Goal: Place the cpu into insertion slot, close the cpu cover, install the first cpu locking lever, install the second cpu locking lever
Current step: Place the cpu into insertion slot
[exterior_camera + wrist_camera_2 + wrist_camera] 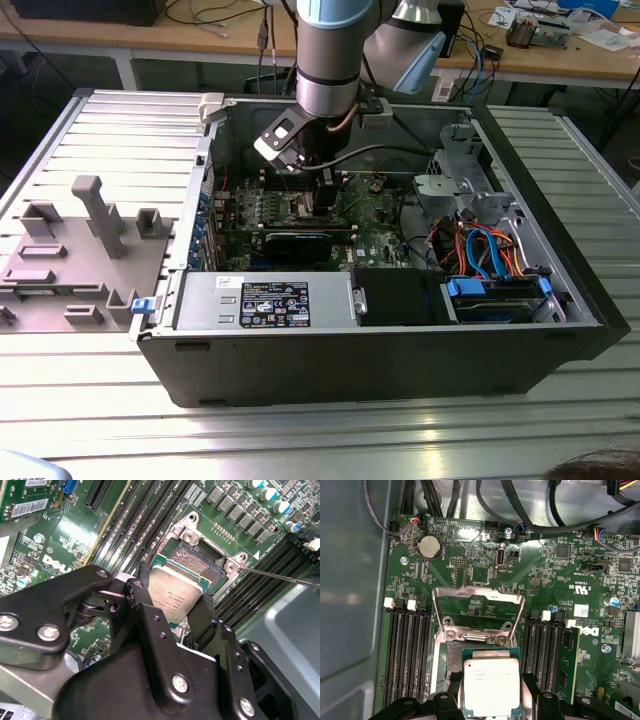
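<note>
We see the two black fingers (136, 596) clamped on opposite edges of the cpu (175, 596), its dull silver top facing away from the board. In the first wrist view the fingers (530, 686) flank the cpu (491, 682) the same way. The chip hangs over one side of the insertion slot (199, 562), covering part of it while the rest of the dark pin field lies bare; we cannot tell whether it touches the socket. At the slot's edge farthest from the chip, the cpu cover (479, 591) stands raised, and green board shows through its window. A thin locking lever (280, 576) juts out beside the socket. Long memory slots (405, 650) run along both sides. In the exterior view the arm (325, 60) reaches down into the open computer case (380, 350), which lies on a ribbed metal table (300, 440), with a grey fixture tray (70, 250) at the exterior view's left
</note>
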Controlling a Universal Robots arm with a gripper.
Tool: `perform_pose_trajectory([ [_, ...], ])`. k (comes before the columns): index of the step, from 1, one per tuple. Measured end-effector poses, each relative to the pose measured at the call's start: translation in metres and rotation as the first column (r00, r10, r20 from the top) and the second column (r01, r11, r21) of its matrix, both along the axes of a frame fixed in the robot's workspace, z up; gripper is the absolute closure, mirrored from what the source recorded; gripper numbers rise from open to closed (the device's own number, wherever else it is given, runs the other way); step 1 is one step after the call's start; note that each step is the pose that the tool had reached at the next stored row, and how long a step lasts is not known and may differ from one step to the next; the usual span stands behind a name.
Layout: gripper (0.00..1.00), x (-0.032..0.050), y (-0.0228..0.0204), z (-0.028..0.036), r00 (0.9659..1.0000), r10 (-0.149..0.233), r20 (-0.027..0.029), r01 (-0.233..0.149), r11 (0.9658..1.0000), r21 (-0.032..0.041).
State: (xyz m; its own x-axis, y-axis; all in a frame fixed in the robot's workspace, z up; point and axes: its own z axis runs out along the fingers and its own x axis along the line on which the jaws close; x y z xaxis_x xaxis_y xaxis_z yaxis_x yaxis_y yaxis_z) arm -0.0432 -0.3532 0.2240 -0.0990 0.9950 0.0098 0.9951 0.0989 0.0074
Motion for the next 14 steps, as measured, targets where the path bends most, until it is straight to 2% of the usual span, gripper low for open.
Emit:
perform_pose_trajectory([
  [14, 0.45, 0.0, 0.0, -0.001, 0.9998, -0.022, 0.0, 0.022, 0.9998, 0.0],
])
